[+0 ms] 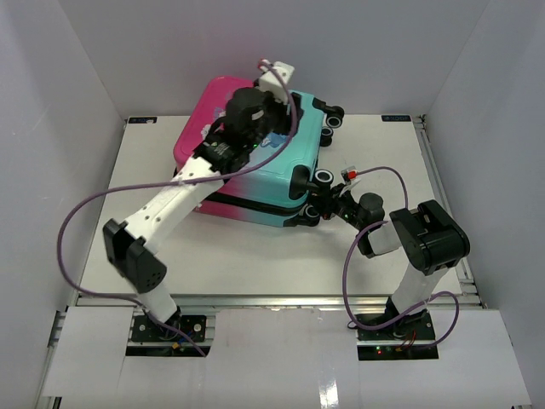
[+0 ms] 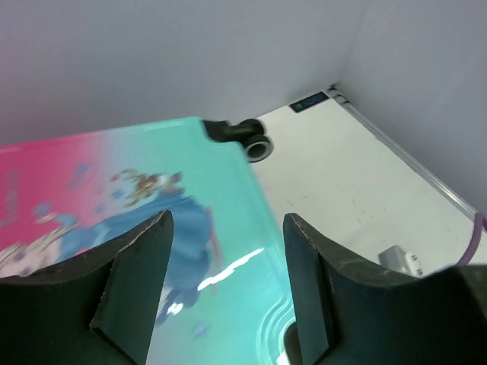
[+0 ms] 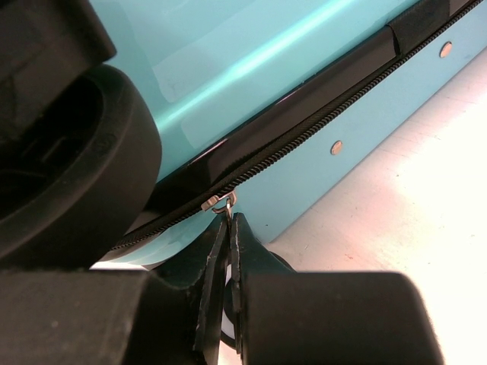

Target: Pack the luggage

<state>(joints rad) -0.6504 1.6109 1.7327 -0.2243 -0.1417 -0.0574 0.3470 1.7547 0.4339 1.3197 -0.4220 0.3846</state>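
Right gripper [image 3: 228,222] pinches one luggage's [image 1: 277,183] zipper pull [image 3: 219,203].

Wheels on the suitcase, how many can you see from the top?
4. An upper wheel and a lower wheel at the luggage's far right corner; an upper wheel and a lower wheel at its near right corner.
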